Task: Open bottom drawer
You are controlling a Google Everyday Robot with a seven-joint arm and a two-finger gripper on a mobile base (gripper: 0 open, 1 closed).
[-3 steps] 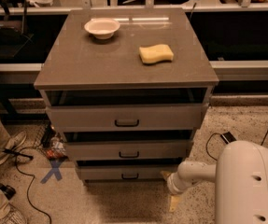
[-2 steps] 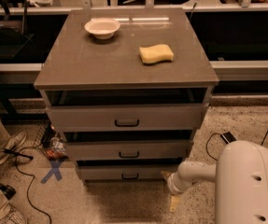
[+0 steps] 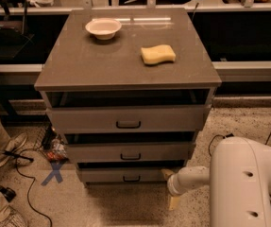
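Observation:
The grey cabinet has three drawers. The bottom drawer is the lowest, shallowest front, with a small dark bar handle, and a dark gap shows above it. My gripper hangs low at the cabinet's front right corner, in front of the right end of the bottom drawer. It is at the end of the white arm. Its two tan fingers stand spread apart and hold nothing. It does not touch the handle.
A white bowl and a yellow sponge lie on the cabinet top. A person's legs and shoe, cables and a blue X mark are on the floor at left. My white body fills the lower right.

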